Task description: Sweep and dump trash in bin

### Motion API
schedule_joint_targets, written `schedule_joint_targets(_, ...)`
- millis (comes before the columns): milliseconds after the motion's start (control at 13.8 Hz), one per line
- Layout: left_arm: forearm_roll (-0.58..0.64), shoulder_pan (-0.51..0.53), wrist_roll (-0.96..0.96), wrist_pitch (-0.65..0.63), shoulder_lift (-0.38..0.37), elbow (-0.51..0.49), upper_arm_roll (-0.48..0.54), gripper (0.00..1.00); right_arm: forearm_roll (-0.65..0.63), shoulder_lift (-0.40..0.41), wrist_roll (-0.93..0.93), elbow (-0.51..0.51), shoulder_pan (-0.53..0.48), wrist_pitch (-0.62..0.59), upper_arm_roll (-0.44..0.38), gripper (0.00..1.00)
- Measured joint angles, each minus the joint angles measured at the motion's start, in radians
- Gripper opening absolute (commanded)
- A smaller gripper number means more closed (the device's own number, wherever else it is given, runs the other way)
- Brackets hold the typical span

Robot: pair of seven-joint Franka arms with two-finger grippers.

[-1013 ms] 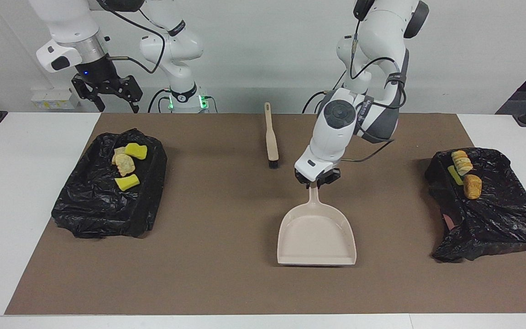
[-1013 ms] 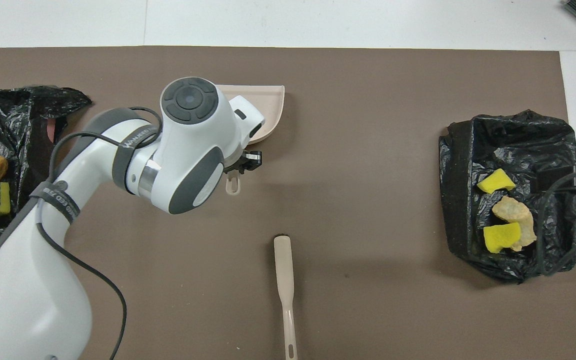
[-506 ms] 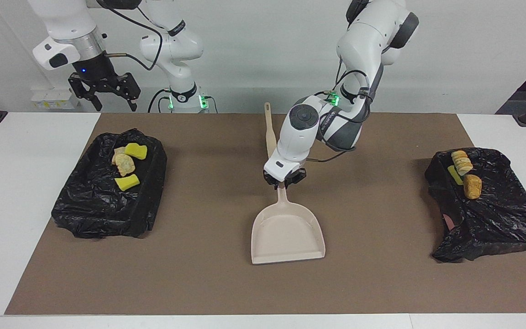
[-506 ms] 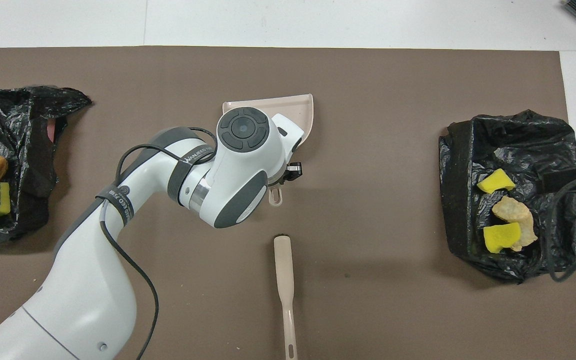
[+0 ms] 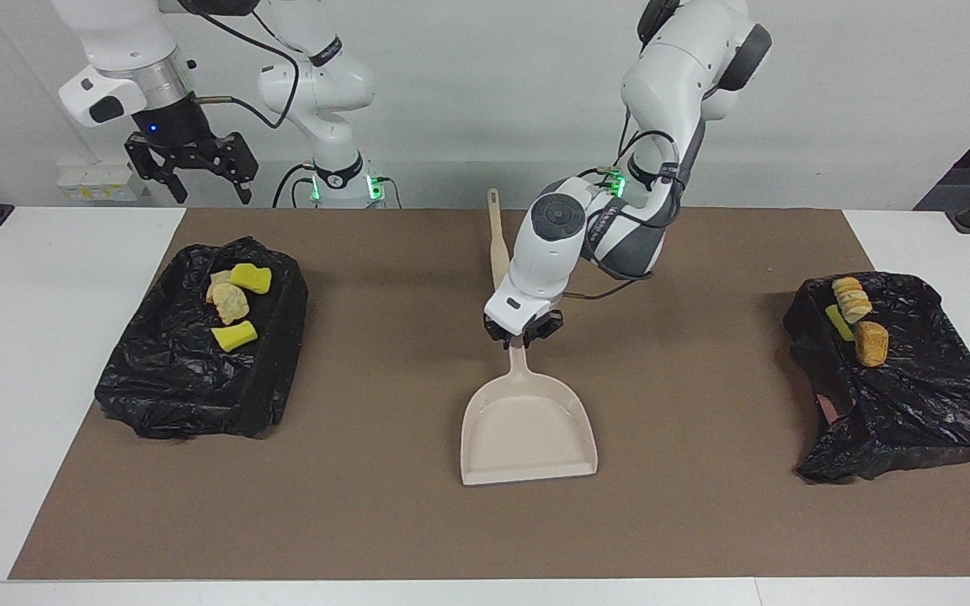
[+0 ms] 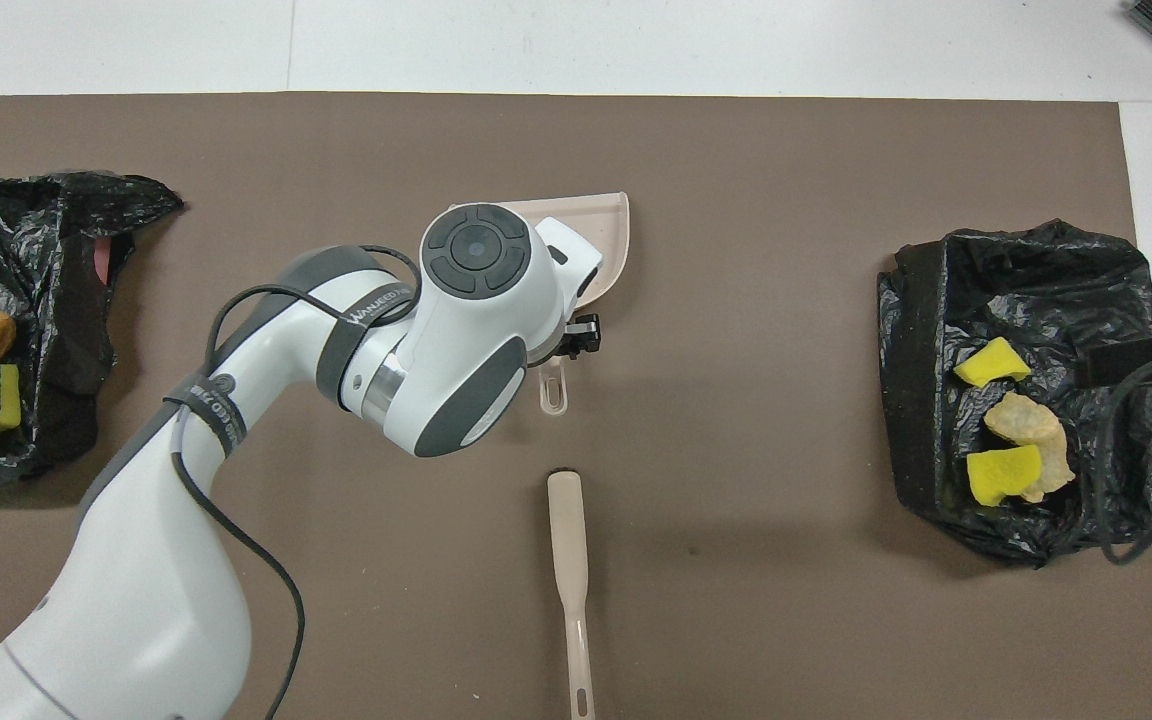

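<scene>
- Watching from the side: the left gripper [image 5: 523, 334] is down at the tip of the dustpan [image 5: 527, 429] handle, mid-mat. I honestly can't tell whether it is clamped on the handle or has let go.
- The dustpan lies flat on the brown mat [image 5: 367, 522], with its handle pointing at the robots and its mouth facing away. Nothing is in it.
- The brush [image 6: 566, 540] lies on the mat nearer to the robots than the dustpan, roughly in line with it. Its handle points toward the robots and nothing is touching it.
- The right gripper [image 5: 190, 172] waits up high, released and holding nothing. From above it sits about over the outer edge of the bin [image 5: 199, 379] at the right arm's end.
- The trash [image 5: 231, 305] is all in the two black-bagged bins, none on the mat. That bin holds two yellow wedges and a couple of beige chunks.
- The other bin [image 5: 914, 404], at the left arm's end, has a ribbed golden lump, a golden-brown lump and a yellow-green wedge between them.
- As for writing, a dark strap [image 6: 368, 308] around the left arm has white lettering that looks like "WANJEED". A second strap lower down has print I can't make out.
</scene>
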Motion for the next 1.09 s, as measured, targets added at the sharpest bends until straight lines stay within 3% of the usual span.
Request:
schedule_joint_targets(651,-0.015,0.055,0.571,-0.310,-0.383,-0.056,0.308,1.00,0.000,0.000,0.000,0.000,0.001,0.000,0.006,1.00)
schedule_joint_targets(868,-0.058,0.056,0.676,-0.374,-0.470,-0.055,0.401,1.00,0.000,0.000,0.000,0.000,0.001,0.000,0.006,1.00)
schedule_joint_targets(1085,-0.088,0.072,0.759,-0.453,-0.507,-0.016,0.459,1.00,0.000,0.000,0.000,0.000,0.001,0.000,0.006,1.00)
